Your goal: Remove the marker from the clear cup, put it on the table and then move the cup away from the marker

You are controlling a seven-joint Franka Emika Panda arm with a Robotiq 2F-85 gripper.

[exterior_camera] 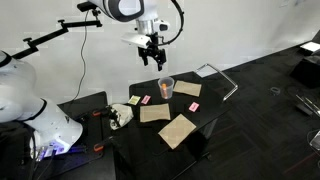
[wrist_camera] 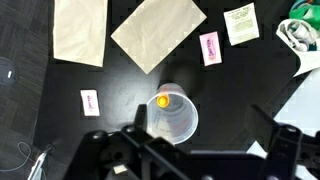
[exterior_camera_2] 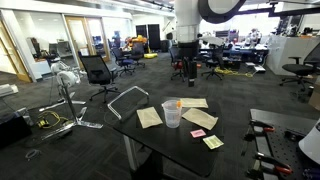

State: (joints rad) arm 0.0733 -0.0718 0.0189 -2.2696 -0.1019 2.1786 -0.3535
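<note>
The clear cup [exterior_camera: 166,87] [exterior_camera_2: 172,114] [wrist_camera: 173,118] stands upright on the black table [exterior_camera: 205,118] [exterior_camera_2: 175,145] [wrist_camera: 235,90]. The orange-red marker [wrist_camera: 162,100] [exterior_camera_2: 176,103] stands inside the cup and leans on its rim. My gripper [exterior_camera: 152,56] [exterior_camera_2: 183,70] [wrist_camera: 205,145] is open and empty. It hangs well above the table, over the cup and a little to one side. In the wrist view the cup sits near one finger, at the edge of the gap between the fingers.
Tan cardboard pieces [wrist_camera: 80,30] [wrist_camera: 158,30] [exterior_camera: 178,130] lie beside the cup. Small pink squares [wrist_camera: 210,47] [wrist_camera: 90,102] and a pale yellow-green card [wrist_camera: 240,22] lie near. A white-green bundle [wrist_camera: 300,30] sits at the table edge. A metal frame [exterior_camera: 225,80] stands beyond.
</note>
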